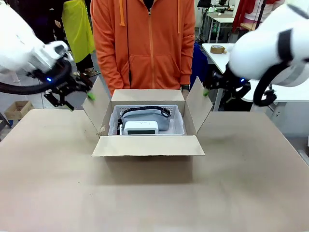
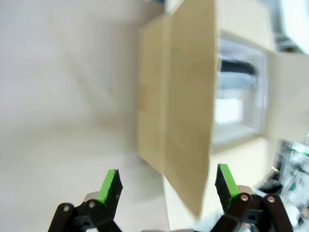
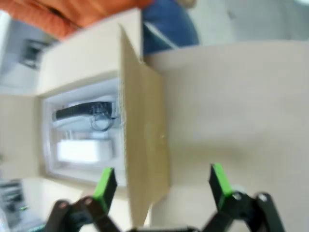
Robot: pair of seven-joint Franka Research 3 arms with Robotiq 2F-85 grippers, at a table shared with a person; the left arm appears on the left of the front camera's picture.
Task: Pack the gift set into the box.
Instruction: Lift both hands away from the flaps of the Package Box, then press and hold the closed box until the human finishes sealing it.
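The brown cardboard box [image 1: 147,145] stands open on the table with all four flaps out. Inside it sits the gift set: a pale basket tray [image 1: 179,126] holding a grey pouch [image 1: 145,117] with a dark strap and a small white item [image 1: 140,128]. My left gripper [image 1: 89,92] is open beside the box's left flap [image 2: 186,111], which lies between its fingers in the left wrist view [image 2: 168,181]. My right gripper [image 1: 206,89] is open at the right flap [image 3: 142,140], which also lies between its fingers [image 3: 161,181]. The tray shows in both wrist views [image 2: 236,101] [image 3: 82,130].
A person in an orange hoodie [image 1: 143,43] stands right behind the box at the far edge. A tape roll [image 1: 217,49] lies on a white side table at the back right. The brown tabletop [image 1: 154,193] in front of the box is bare.
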